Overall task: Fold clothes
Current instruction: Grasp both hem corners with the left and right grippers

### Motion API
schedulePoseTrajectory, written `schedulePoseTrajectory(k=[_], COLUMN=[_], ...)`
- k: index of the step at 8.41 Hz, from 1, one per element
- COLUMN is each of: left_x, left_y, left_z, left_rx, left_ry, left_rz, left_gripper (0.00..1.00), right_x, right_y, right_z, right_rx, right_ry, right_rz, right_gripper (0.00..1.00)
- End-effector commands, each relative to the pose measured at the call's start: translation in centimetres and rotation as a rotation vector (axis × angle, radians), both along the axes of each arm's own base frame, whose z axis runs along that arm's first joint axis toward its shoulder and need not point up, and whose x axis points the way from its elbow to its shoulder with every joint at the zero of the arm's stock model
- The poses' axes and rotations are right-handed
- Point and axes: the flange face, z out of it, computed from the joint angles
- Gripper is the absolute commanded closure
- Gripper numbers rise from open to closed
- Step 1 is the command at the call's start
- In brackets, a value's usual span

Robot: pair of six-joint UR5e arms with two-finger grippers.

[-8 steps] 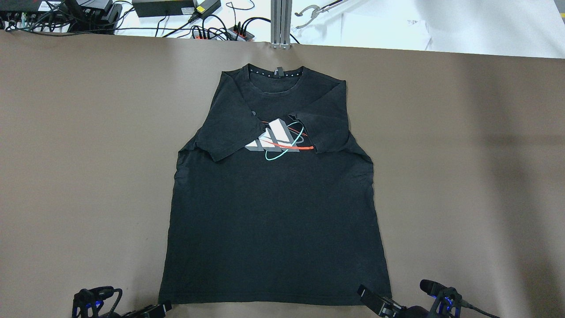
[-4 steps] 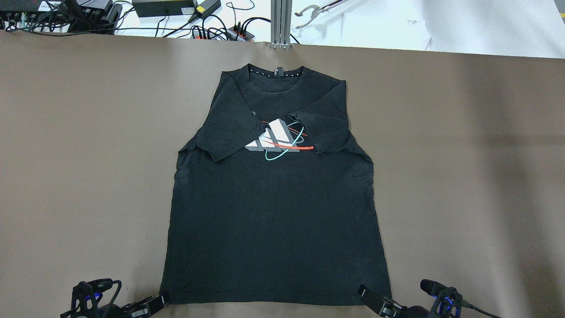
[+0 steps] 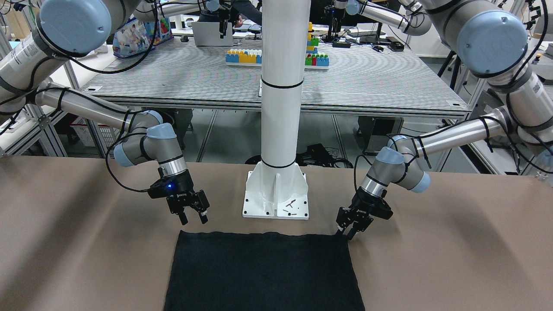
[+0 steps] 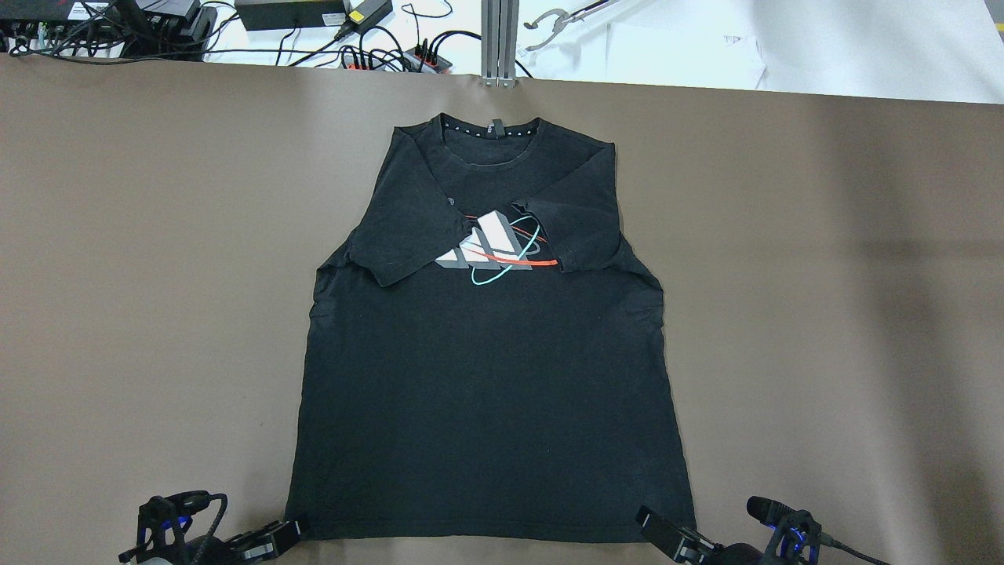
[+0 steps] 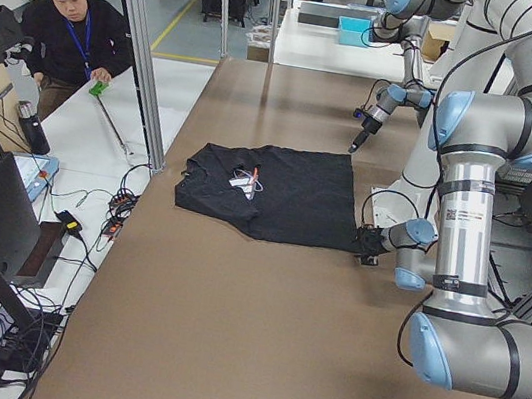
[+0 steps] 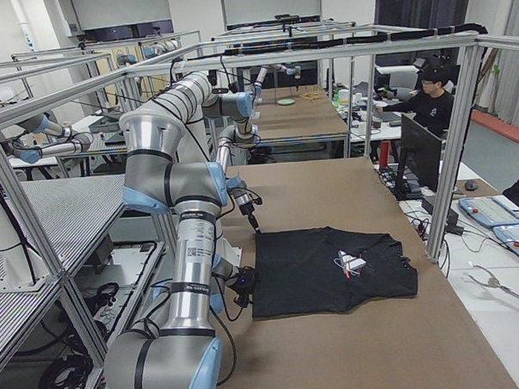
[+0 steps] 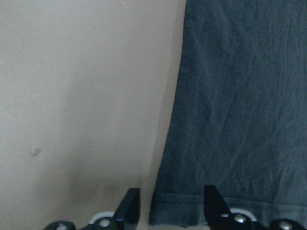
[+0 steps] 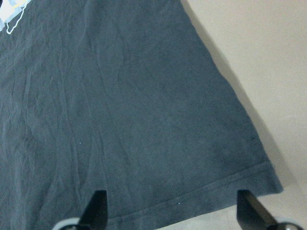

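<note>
The clothes are one black T-shirt (image 4: 486,377) with a white, red and teal chest logo (image 4: 494,249). It lies flat on the brown table with both sleeves folded inward and the collar at the far side. My left gripper (image 4: 295,530) is low at the near left hem corner. In the left wrist view it (image 7: 171,211) is open, and the hem corner (image 7: 175,211) lies between its fingers. My right gripper (image 3: 193,218) hangs a little above the near right hem corner, open wide, with the hem (image 8: 201,191) under it and nothing held.
The brown table cover (image 4: 823,314) stretches wide on both sides of the shirt. The robot's white column base (image 3: 276,198) stands just behind the hem. Cables and power strips (image 4: 376,51) lie beyond the far edge. A person (image 5: 75,33) stands past that end.
My left gripper has moved in a little toward the shirt's near left hem corner. The right gripper and the shirt have not moved.
</note>
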Motion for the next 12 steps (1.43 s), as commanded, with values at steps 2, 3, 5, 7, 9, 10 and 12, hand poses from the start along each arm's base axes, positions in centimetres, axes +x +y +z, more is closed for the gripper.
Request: schedulePoseTrajectory(k=[2, 3, 5, 7, 9, 10, 12], left_x=[1.0, 0.8, 0.6, 0.8, 0.9, 0.9, 1.0], left_y=[-0.2, -0.3, -0.3, -0.2, -0.2, -0.2, -0.2], left_z=[-1.1, -1.0, -0.8, -1.1, -1.1, -1.1, -1.2], left_rx=[0.000, 0.000, 0.004, 0.008, 0.008, 0.008, 0.008], left_ry=[-0.003, -0.006, -0.010, -0.007, -0.007, -0.007, -0.006], left_rz=[-0.004, -0.006, -0.005, -0.002, -0.002, -0.002, -0.002], left_gripper=[0.61, 0.77, 1.00, 1.00, 1.00, 1.00, 1.00], right_x=[0.0, 0.0, 0.1, 0.2, -0.8, -0.9, -0.9], right_y=[0.0, 0.0, -0.1, -0.1, 0.0, 0.0, 0.0], right_z=[0.0, 0.0, 0.5, 3.9, 7.3, 7.1, 7.0], right_rx=[0.000, 0.000, 0.004, 0.010, 0.012, 0.008, 0.008], right_ry=[0.000, 0.000, 0.014, 0.092, 0.159, 0.151, 0.146], right_rz=[0.001, 0.001, 0.001, 0.001, 0.000, 0.000, 0.009], right_gripper=[0.05, 0.05, 0.05, 0.06, 0.10, 0.15, 0.49])
